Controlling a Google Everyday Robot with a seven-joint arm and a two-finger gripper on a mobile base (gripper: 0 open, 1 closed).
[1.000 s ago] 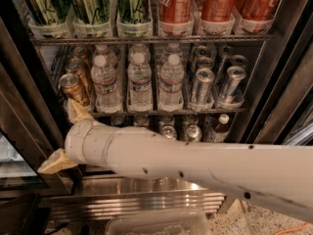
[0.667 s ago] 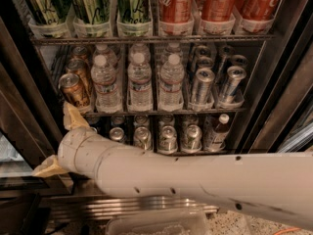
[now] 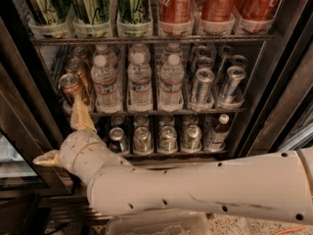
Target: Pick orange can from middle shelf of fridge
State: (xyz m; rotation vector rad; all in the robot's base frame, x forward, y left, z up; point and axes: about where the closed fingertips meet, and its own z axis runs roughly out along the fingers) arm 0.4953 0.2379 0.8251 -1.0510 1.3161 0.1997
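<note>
Item 1, the target: a copper-orange metal drink can with a silver lid (image 3: 72,88). It stands front-most in the far-left lane of the thin dark wire middle shelf (image 3: 146,113), inside the dark-framed drinks fridge (image 3: 274,82). More cans of the same colour queue behind it.

Item 2, my claw: a two-finger gripper with tan pads (image 3: 55,131) on a pale grey perforated arm (image 3: 195,190). It sits low at the left, in front of the shelf edge and below the target. I see the fingers spread wide with nothing between them. One finger (image 3: 80,116) points upward, its tip in front of the orange can's lower part. I cannot tell if it touches. The other finger points out to the left, well clear of the can.

Item 3, same shelf: three lanes of clear plastic water bottles (image 3: 140,80) just right of the target, then slim silver cans (image 3: 201,84).

Item 4, rack above: tall green cans (image 3: 90,4) and red Coca-Cola cans (image 3: 176,1).
</note>
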